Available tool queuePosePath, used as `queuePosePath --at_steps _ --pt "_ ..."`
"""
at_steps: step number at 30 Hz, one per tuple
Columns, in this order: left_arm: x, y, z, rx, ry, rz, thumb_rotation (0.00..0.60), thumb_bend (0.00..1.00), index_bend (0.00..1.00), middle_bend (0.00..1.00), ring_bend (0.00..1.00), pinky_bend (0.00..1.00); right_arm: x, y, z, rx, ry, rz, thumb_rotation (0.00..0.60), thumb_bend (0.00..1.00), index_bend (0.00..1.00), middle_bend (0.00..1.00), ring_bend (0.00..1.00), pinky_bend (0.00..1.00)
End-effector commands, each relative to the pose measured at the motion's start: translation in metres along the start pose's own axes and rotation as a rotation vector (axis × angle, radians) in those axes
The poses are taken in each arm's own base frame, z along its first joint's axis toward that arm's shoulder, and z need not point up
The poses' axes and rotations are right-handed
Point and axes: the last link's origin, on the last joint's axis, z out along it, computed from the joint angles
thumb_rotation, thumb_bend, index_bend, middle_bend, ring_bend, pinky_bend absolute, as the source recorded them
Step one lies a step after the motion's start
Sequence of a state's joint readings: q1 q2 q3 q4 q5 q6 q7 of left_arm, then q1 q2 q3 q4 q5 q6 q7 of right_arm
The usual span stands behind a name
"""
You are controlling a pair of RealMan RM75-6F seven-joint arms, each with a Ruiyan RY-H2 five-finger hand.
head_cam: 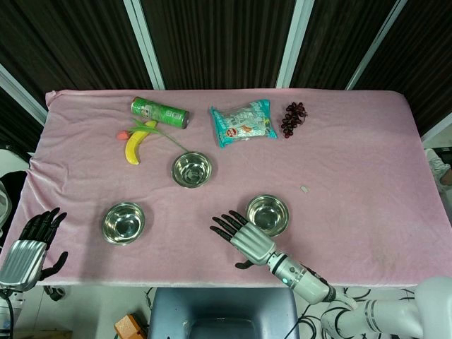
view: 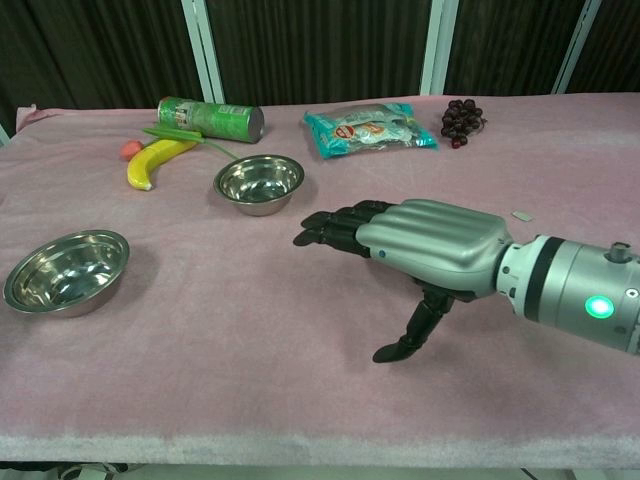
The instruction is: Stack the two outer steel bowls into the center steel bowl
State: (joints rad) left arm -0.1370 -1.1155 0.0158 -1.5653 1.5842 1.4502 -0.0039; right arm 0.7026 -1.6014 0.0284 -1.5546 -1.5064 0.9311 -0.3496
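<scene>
Three steel bowls sit on the pink cloth. The center bowl [head_cam: 191, 169] [view: 259, 183] lies furthest back. The left bowl [head_cam: 123, 222] [view: 68, 272] is near the front left. The right bowl [head_cam: 268, 214] is near the front middle and is hidden behind the hand in the chest view. My right hand [head_cam: 240, 236] [view: 420, 245] hovers just left of the right bowl, palm down, fingers stretched out and apart, holding nothing. My left hand [head_cam: 32, 244] hangs at the table's front left corner, off the cloth, with its fingers spread and nothing in them. It does not show in the chest view.
Along the back lie a green can [head_cam: 159, 111] on its side, a banana [head_cam: 138, 145] with a flower stem [head_cam: 152, 132] across it, a teal snack bag [head_cam: 244, 121] and dark grapes [head_cam: 294, 117]. A small white scrap [head_cam: 304, 189] lies right of the bowls.
</scene>
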Motion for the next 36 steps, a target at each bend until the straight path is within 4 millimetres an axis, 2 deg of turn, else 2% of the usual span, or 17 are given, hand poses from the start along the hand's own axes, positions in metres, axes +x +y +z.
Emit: queuePosePath --at_steps 1,7,12,17,23,25,28,33,36 --pt "0.000 0.000 0.000 0.002 0.002 -0.001 0.600 0.37 0.00 0.00 0.00 0.10 0.000 0.001 0.000 -0.002 -0.001 0.002 0.600 0.24 0.00 0.00 0.00 0.00" --pt "0.001 -0.002 -0.003 0.009 0.004 -0.005 0.600 0.37 0.00 0.00 0.00 0.10 0.001 0.014 -0.006 -0.033 0.002 -0.014 0.600 0.24 0.00 0.00 0.00 0.00" --pt "0.000 -0.003 -0.002 0.009 -0.001 -0.011 0.600 0.37 0.00 0.00 0.00 0.10 0.001 0.044 -0.032 -0.105 0.006 -0.035 0.600 0.24 0.02 0.00 0.00 0.00" --pt "0.000 -0.003 -0.003 0.012 -0.001 -0.015 0.600 0.38 0.00 0.00 0.00 0.10 -0.009 0.081 -0.053 -0.188 0.000 -0.084 0.600 0.25 0.15 0.00 0.00 0.00" --pt "0.000 -0.003 -0.002 0.011 -0.002 -0.016 0.600 0.38 0.00 0.00 0.00 0.10 -0.017 0.097 -0.057 -0.221 -0.004 -0.067 0.600 0.32 0.29 0.00 0.00 0.00" --pt "-0.001 -0.003 -0.001 0.012 -0.008 -0.017 0.600 0.38 0.00 0.00 0.00 0.10 -0.019 0.102 -0.056 -0.223 0.000 -0.047 0.600 0.39 0.42 0.00 0.00 0.00" --pt "-0.001 -0.003 0.000 0.013 -0.010 -0.017 0.600 0.38 0.00 0.00 0.00 0.10 -0.024 0.107 -0.052 -0.216 -0.006 -0.057 0.600 0.46 0.51 0.00 0.00 0.00" --pt "-0.001 -0.003 0.000 0.014 -0.017 -0.019 0.600 0.38 0.00 0.00 0.00 0.10 -0.030 0.109 -0.047 -0.216 -0.017 -0.058 0.600 0.56 0.59 0.00 0.00 0.00" --pt "-0.001 -0.004 -0.001 0.015 -0.014 -0.022 0.600 0.38 0.00 0.00 0.00 0.10 -0.030 0.109 -0.044 -0.215 -0.017 -0.046 0.600 0.58 0.62 0.00 0.00 0.00"
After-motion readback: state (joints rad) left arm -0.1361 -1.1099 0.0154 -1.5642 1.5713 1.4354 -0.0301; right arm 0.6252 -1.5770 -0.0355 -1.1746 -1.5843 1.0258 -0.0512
